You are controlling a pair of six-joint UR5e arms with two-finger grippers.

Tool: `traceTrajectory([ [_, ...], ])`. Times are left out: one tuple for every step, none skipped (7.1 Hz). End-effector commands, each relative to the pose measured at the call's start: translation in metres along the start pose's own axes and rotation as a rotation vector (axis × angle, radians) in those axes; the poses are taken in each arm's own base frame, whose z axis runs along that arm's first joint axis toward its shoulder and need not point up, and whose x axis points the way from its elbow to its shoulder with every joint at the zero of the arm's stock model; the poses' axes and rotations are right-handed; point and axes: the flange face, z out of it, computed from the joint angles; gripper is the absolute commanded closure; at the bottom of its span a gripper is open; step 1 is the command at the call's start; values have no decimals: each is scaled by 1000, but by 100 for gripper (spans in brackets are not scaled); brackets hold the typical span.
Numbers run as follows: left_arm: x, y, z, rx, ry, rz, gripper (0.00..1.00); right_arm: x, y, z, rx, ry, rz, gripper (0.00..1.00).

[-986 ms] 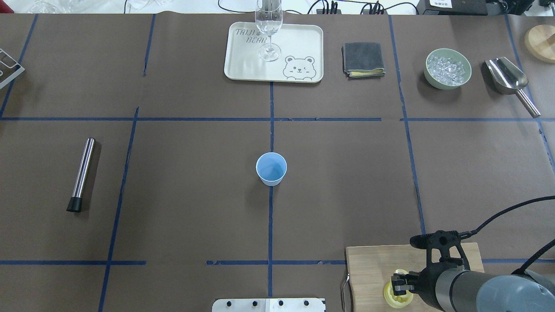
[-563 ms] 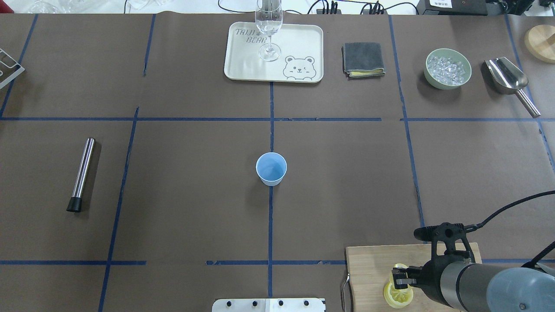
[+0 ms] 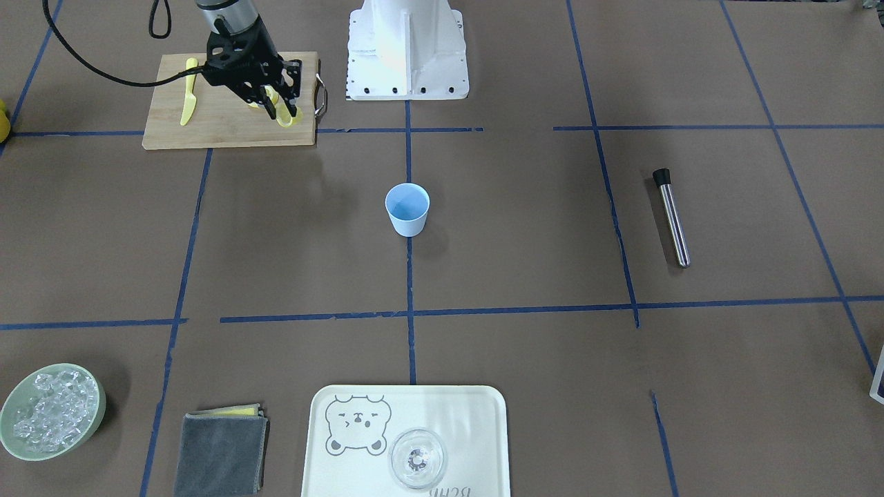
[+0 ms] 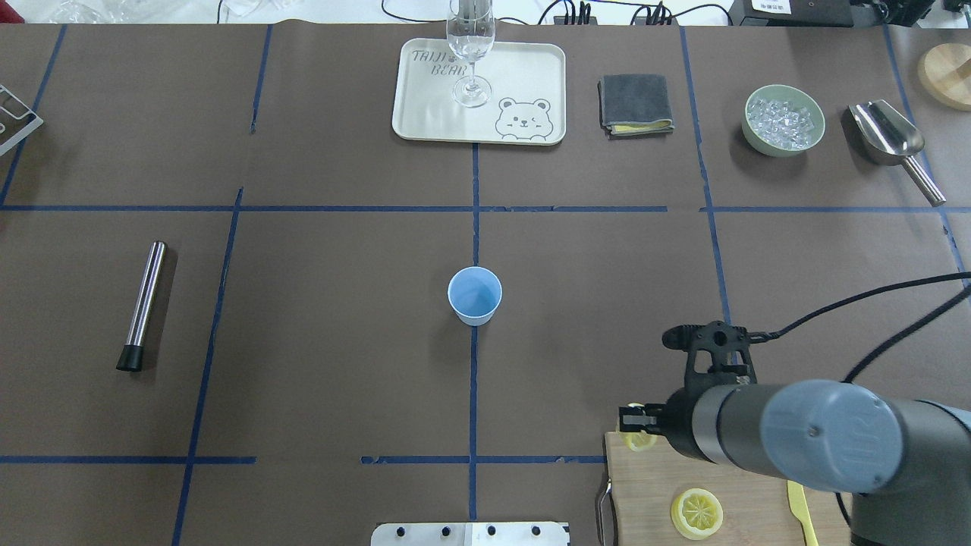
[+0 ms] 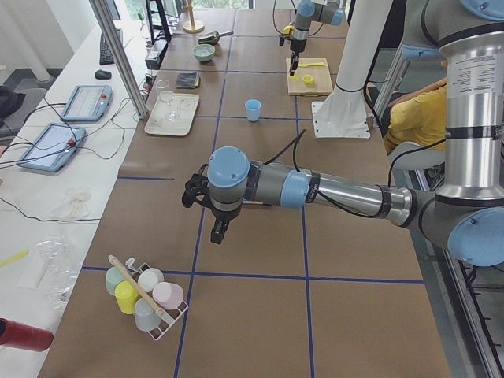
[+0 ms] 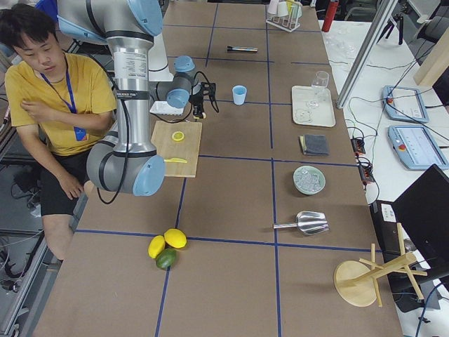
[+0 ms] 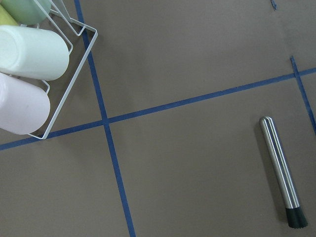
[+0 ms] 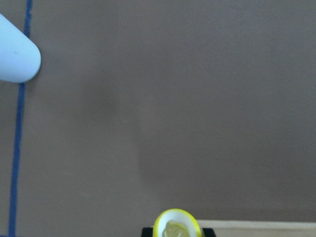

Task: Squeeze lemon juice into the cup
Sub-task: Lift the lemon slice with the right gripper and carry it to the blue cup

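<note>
Pinching the lemon [image 8: 177, 228] in the right claw [image 4: 639, 419], closed down onto it and held above the edge of the board [image 4: 645, 493] for carrying. Aiming for the cup [image 4: 474, 296], well ahead and left of the claw, upright on the desk [image 4: 303, 364] to catch juice. Cannot tell the opening of the left claw [image 5: 218, 235].

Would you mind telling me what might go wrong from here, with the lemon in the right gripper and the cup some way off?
1. The right gripper pinches the lemon by its fingertips over the cutting board's edge; it might slip out onto the table before reaching the cup.
2. The cup is small and stands free, so a slightly off approach could tip it or spill juice beside it.
</note>
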Motion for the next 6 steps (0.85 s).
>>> traceTrajectory([
  [-1,6,2,-5,1,-4,0,-75,-50,-3,32,0,33,58],
  [-2,7,1,-4,0,-3,0,-105,-77,5,61,-10,57,58],
  [-2,7,1,-4,0,-5,0,-136,-100,13,76,-14,80,58],
  [-2,9,-1,-1,-1,-5,0,-165,-121,20,91,-13,94,57],
  [-1,17,-1,-2,-1,-7,0,-186,-135,31,98,-4,101,57],
  [0,17,-1,-2,-1,-7,0,-193,-147,34,108,3,110,57],
])
